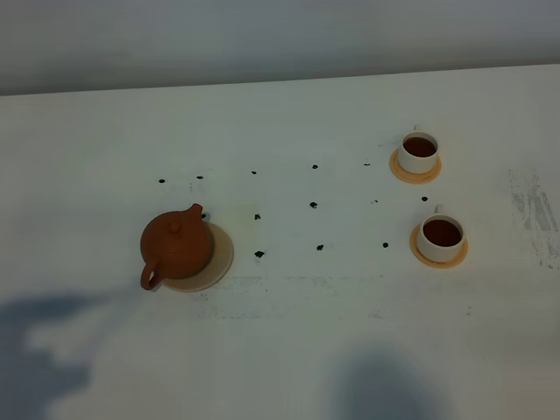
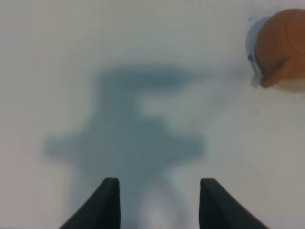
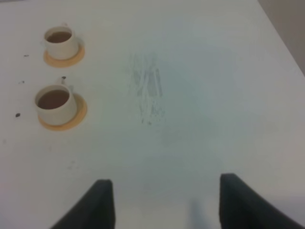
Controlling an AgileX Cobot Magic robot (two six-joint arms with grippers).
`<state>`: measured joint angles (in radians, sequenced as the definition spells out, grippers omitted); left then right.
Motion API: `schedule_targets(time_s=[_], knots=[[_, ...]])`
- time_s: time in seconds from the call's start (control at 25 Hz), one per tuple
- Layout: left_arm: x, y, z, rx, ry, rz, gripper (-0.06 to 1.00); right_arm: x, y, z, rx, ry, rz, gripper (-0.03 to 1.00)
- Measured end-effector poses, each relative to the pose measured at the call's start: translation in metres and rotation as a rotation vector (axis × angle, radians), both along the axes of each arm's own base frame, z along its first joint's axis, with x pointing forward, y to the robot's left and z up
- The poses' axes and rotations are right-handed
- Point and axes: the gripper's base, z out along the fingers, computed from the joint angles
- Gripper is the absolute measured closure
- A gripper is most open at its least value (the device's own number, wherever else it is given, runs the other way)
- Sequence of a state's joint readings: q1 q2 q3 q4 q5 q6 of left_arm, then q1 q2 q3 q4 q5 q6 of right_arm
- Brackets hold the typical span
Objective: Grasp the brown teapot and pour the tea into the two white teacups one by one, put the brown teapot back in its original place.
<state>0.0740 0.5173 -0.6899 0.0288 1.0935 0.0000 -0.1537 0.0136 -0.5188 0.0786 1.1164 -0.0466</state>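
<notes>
No text, label, brand, number or sign can be read anywhere — not on the brown teapot [image 1: 177, 246], not on the two white teacups [image 1: 419, 150] [image 1: 440, 236], not on the counter [image 1: 306, 332] — the dark specks scattered on it form no letters

High view overlooks table [image 1: 289, 341]; wrist views skim it closer.
</notes>
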Motion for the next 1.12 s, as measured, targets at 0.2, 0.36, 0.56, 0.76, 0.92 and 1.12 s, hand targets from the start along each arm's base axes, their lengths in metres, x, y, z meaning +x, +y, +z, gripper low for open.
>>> schedule_targets(time_s=[0.2,0.36,0.56,0.76,0.92,1.12], knots=[[-0.035,-0.006,-0.015,-0.062,-0.133,0.013,0.58,0.0,0.0,0.0,0.0,0.0,0.0,0.49],[-0.054,-0.008,-0.033,-0.059,-0.208,0.014,0.58,0.0,0.0,0.0,0.0,0.0,0.0,0.49],[-0.066,-0.009,-0.049,-0.056,-0.286,0.01,0.58,0.0,0.0,0.0,0.0,0.0,0.0,0.49],[-0.071,-0.009,-0.05,-0.054,-0.316,0.008,0.58,0.0,0.0,0.0,0.0,0.0,0.0,0.49],[-0.07,-0.009,-0.05,-0.054,-0.315,0.009,0.58,0.0,0.0,0.0,0.0,0.0,0.0,0.49],[-0.071,-0.009,-0.05,-0.054,-0.319,0.008,0.58,0.0,0.0,0.0,0.0,0.0,0.0,0.49]])
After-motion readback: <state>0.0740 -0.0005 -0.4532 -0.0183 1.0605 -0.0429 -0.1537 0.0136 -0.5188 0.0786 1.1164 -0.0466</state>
